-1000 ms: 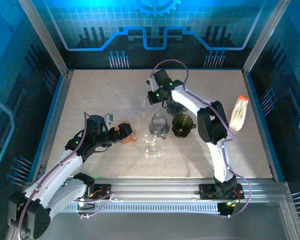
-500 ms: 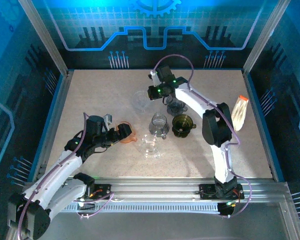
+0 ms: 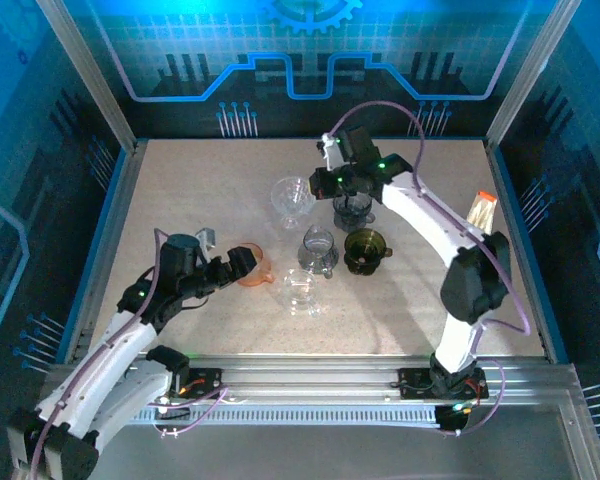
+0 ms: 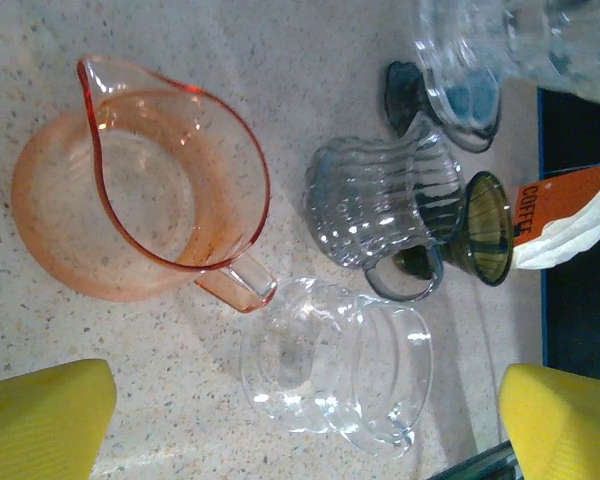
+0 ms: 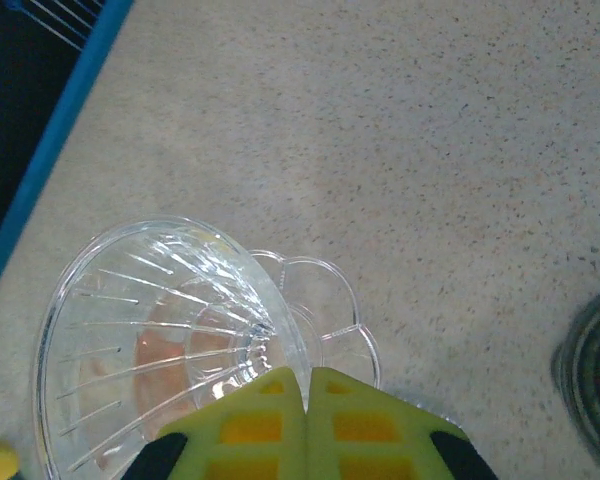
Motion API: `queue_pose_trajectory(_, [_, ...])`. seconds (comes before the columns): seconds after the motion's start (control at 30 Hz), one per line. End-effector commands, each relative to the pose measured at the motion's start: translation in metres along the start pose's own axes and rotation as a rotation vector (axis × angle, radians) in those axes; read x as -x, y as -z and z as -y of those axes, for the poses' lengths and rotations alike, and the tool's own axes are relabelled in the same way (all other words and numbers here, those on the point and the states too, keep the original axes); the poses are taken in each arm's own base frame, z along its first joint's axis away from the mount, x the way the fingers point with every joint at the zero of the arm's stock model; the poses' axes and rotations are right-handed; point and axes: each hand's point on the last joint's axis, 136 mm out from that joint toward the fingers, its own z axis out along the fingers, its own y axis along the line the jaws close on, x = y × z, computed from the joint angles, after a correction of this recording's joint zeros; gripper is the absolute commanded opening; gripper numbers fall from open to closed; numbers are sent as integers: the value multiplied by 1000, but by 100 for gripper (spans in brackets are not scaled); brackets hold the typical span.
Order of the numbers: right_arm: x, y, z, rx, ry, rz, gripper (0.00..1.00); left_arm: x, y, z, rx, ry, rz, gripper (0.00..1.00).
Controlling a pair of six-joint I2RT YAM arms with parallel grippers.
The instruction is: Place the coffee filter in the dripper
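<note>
A clear ribbed dripper is held up over the back middle of the table, and my right gripper is shut on its rim. In the right wrist view the yellow fingers pinch the dripper's wall, with its scalloped base showing beside them. The coffee filter pack, white with an orange top, stands at the right; it appears as an orange "COFFEE" label in the left wrist view. My left gripper hangs open beside a pink pitcher, nothing between its fingers.
A clear glass stands upright in front of a grey ribbed cup. A dark green dripper and a dark glass stand nearby. Blue walls edge the table.
My right arm has swung to the right, carrying the clear dripper a little right and back. My left arm has drawn slightly back toward the left.
</note>
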Motion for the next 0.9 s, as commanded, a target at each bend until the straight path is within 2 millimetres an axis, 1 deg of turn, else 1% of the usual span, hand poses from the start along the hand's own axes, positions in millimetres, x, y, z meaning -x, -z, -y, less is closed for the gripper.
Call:
queue_pose_trajectory(0.0, [-19,34,-12,29,-13,-31,0,10,14,3,15,-35,53,99])
queue_pose_trajectory(0.07, [-38,47,-16,22,-1,-66,0,10,15,2,17,-36,60,99])
queue_pose_trajectory(0.13, [-59,54,-19,20,1,-108,0,10,14,0,21,-34,59,99])
queue_pose_trajectory(0.17, [-73,55,-19,16,2,-140,0,9,14,0,21,-34,56,99])
queue_pose_trajectory(0.27, [-106,60,-24,8,11,-210,0,9,12,-2,24,-33,54,99])
queue_pose_trajectory(0.33, [-125,61,-29,15,13,-245,0,9,12,-3,26,-35,57,99])
queue_pose_trajectory(0.43, [-144,61,-35,25,13,-279,0,10,12,-4,29,-34,60,99])
queue_pose_trajectory(0.57, [-152,58,-42,40,12,-275,0,11,11,-5,30,-29,60,99])
queue_pose_trajectory(0.87, [-149,43,-49,59,23,-259,0,8,7,-10,35,-15,45,99])
